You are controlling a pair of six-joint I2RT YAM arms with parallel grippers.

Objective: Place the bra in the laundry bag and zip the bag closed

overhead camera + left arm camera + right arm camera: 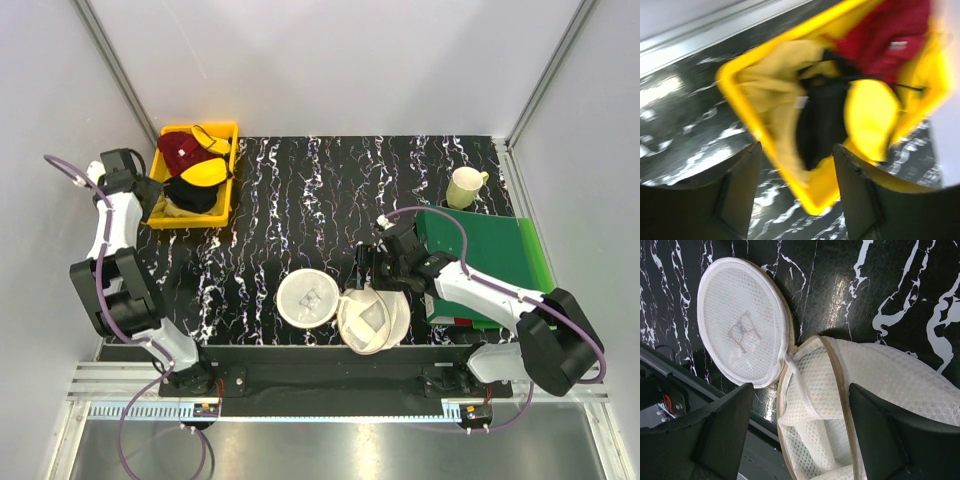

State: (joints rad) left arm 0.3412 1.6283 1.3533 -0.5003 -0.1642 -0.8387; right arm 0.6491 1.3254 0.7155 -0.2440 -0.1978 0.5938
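Hovering at the near left corner of the yellow bin (234, 180), the left gripper (153, 196) has its fingers spread, and nothing sits between them. Its wrist view is motion-blurred.

Bin contents, left wrist view:
- bra (770, 85), mustard, slumped against the bin wall on the gripper's side, partly under the black garment (820, 125)
- bright yellow garment (870, 115) just beside the black one
- red garment (880, 40) at the far end, with a small pale tag showing

Neither gripper touches the bra. It lies in the bin, well apart from the bag (372, 320).

The bag sits at the near edge of the table (320, 190), between the two arm bases, unzipped. Its two halves lie side by side, joined at a short hinge of fabric. The left half is flat, with the small dark bra drawing facing up. The right half gapes, its tan-trimmed rim standing up and the mesh lining visible inside.

The right gripper (372, 262) hangs over the bag's far edge, fingers wide apart, gripping nothing. In its wrist view the hinge falls in the gap between the fingers. I cannot tell whether the fingertips touch the mesh.

A pale mug (463, 187) stands at the far right corner. A green board (490, 255) lies on the right side, under the right arm.
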